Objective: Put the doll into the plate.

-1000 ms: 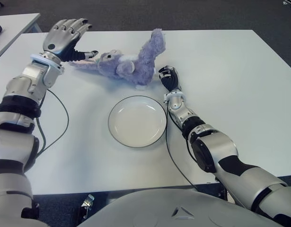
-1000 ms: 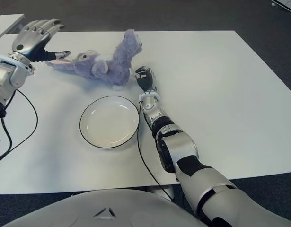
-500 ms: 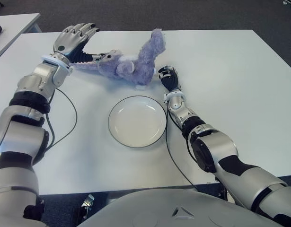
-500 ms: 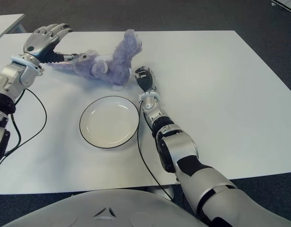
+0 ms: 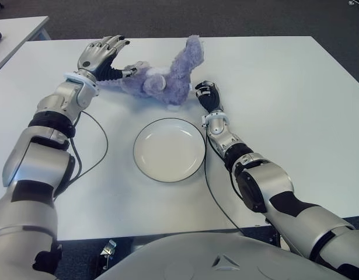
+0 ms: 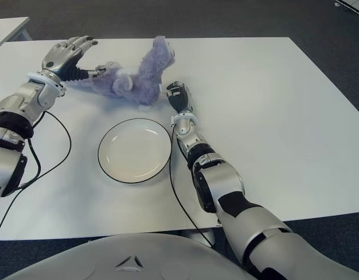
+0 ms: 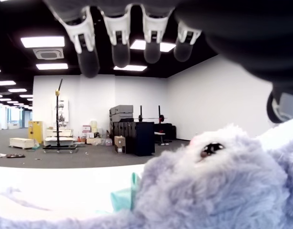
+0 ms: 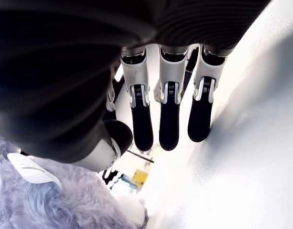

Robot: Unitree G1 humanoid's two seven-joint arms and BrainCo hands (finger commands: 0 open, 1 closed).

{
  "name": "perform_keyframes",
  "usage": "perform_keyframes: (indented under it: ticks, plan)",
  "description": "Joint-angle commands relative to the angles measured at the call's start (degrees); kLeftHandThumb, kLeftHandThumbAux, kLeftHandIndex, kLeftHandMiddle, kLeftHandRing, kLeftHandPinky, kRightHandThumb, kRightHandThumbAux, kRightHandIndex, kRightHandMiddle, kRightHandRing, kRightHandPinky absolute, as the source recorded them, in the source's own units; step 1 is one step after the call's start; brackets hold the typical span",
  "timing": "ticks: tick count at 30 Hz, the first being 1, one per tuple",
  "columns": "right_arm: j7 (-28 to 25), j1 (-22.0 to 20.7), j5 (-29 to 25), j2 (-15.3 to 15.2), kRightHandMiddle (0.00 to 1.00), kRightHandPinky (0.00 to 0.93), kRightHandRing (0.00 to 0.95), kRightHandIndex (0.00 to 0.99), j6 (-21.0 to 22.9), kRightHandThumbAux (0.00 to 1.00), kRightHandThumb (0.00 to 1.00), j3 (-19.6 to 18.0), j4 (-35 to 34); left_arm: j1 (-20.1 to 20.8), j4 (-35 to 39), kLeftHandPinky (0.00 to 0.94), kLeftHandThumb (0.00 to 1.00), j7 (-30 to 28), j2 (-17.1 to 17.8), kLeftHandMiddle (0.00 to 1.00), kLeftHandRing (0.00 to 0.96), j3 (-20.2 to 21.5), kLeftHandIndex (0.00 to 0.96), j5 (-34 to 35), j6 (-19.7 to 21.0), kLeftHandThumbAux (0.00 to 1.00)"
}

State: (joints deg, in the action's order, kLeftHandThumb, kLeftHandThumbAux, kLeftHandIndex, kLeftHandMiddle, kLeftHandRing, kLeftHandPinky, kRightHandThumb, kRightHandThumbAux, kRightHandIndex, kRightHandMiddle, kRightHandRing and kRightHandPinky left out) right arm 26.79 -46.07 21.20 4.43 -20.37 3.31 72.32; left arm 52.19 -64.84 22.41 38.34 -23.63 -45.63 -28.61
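The doll (image 5: 161, 76), a purple plush bunny, lies on the white table (image 5: 284, 87) just behind the plate (image 5: 136, 153), a white dish with a dark rim that holds nothing. My left hand (image 5: 106, 55) hovers open over the doll's ears and head, fingers spread. The left wrist view shows the doll's face (image 7: 217, 181) close under the straight fingers (image 7: 120, 43), with nothing grasped. My right hand (image 5: 207, 96) shows at the doll's right side beside its foot, fingers (image 8: 169, 119) relaxed and holding nothing; purple fur (image 8: 51, 205) lies next to the thumb.
A black cable (image 5: 83, 154) loops over the table beside my left arm. Another cable (image 5: 209, 181) runs along the plate's right side by my right forearm. A second table (image 5: 10, 29) stands at the far left.
My left hand has moved right, from beside the ear tips to over the doll's ears and head, staying open. The right hand, doll and plate have not moved.
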Motion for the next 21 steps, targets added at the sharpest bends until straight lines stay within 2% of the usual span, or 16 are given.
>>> perform_keyframes:
  ticks: [1,7,11,13,15,16,17,18,21]
  plan:
    - [-1.85,8.91,-0.55,7.48,0.307,0.311,0.291,0.411,6.57,0.738,0.697,-0.55,7.26,1.22,-3.12,0.343,0.239,-1.41,-0.99,0.000,0.077,-0.53,0.000,1.02,-0.43,0.312]
    - [-1.71,9.03,-0.67,7.50,0.307,0.313,0.289,0.411,6.50,0.738,0.698,-0.70,7.25,1.78,-5.32,0.346,0.244,-2.73,-1.80,0.000,0.089,-0.66,0.000,1.72,-0.21,0.317]
    - [-1.33,9.16,-0.47,7.50,0.313,0.331,0.296,0.411,6.31,0.738,0.697,-0.46,7.25,1.85,-6.30,0.383,0.249,-3.06,-2.43,0.000,0.092,-0.49,0.000,2.23,0.06,0.322]
    - [-1.14,9.20,-0.33,7.52,0.315,0.322,0.296,0.411,6.25,0.739,0.697,-0.32,7.25,1.84,-6.96,0.359,0.258,-3.05,-2.93,0.000,0.089,-0.47,0.000,2.44,0.25,0.328]
    - [-1.13,9.16,-0.26,7.51,0.329,0.370,0.317,0.411,6.32,0.739,0.697,-0.22,7.25,1.90,-7.45,0.310,0.258,-2.93,-3.27,0.000,0.084,-0.66,0.000,2.38,0.29,0.324]
    - [-1.13,9.14,-0.23,7.51,0.375,0.457,0.384,0.410,6.35,0.739,0.696,-0.18,7.25,1.94,-7.61,0.270,0.256,-2.90,-3.38,0.000,0.084,-0.77,0.000,2.36,0.29,0.321]
    - [-1.04,9.11,-0.15,7.52,0.383,0.472,0.396,0.410,6.37,0.739,0.696,-0.10,7.25,2.01,-7.80,0.263,0.256,-2.84,-3.54,0.000,0.084,-0.97,0.000,2.26,0.29,0.321]
    - [-0.97,9.10,-0.09,7.52,0.399,0.473,0.409,0.410,6.43,0.739,0.696,-0.03,7.26,2.08,-8.01,0.175,0.250,-2.79,-3.77,0.000,0.071,-1.20,0.000,2.11,0.32,0.318]
    - [-0.90,9.09,-0.04,7.52,0.407,0.465,0.414,0.410,6.50,0.739,0.696,0.06,7.26,2.21,-8.34,0.140,0.238,-2.69,-4.06,0.000,0.058,-1.50,0.000,1.94,0.34,0.315]
